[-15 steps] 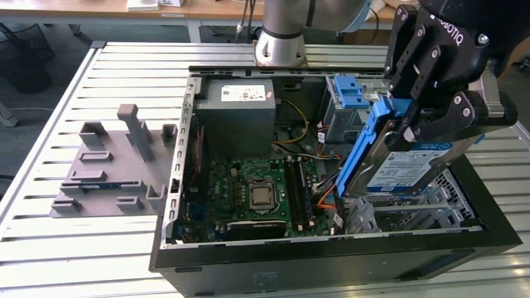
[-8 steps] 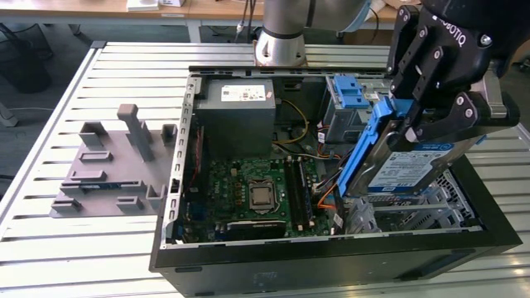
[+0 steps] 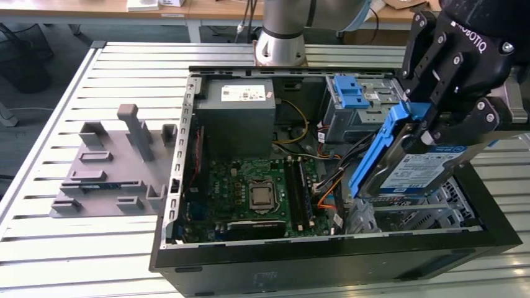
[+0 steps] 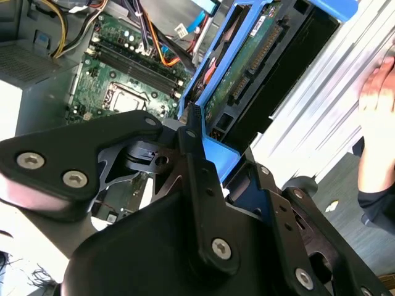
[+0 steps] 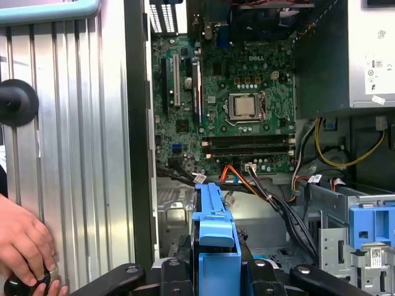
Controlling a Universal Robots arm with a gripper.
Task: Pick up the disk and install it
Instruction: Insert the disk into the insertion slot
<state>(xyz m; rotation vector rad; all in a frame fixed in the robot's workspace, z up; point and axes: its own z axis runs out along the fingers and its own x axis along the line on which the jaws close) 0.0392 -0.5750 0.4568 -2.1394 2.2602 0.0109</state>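
The disk (image 3: 414, 171), a silver drive with a blue-and-white label in a blue plastic bracket, hangs tilted on edge over the open computer case at the exterior view's right. My gripper (image 3: 431, 124) is shut on its upper end, black fingers clamping the bracket. In the second wrist view the disk (image 4: 247, 55) shows its green circuit-board underside, with the bracket pinched in my gripper (image 4: 210, 148). The first wrist view looks along the blue bracket of the disk (image 5: 213, 228), held in my gripper (image 5: 216, 271) above the case's floor.
Inside the case (image 3: 331, 248) lie the motherboard (image 3: 257, 186), a grey power-supply box (image 3: 240, 108) and a drive cage with a blue latch (image 3: 356, 99), with loose cables (image 5: 265, 191) between. A grey fixture (image 3: 108, 167) sits on the slatted table. A person's hand (image 5: 24, 246) rests beside the case.
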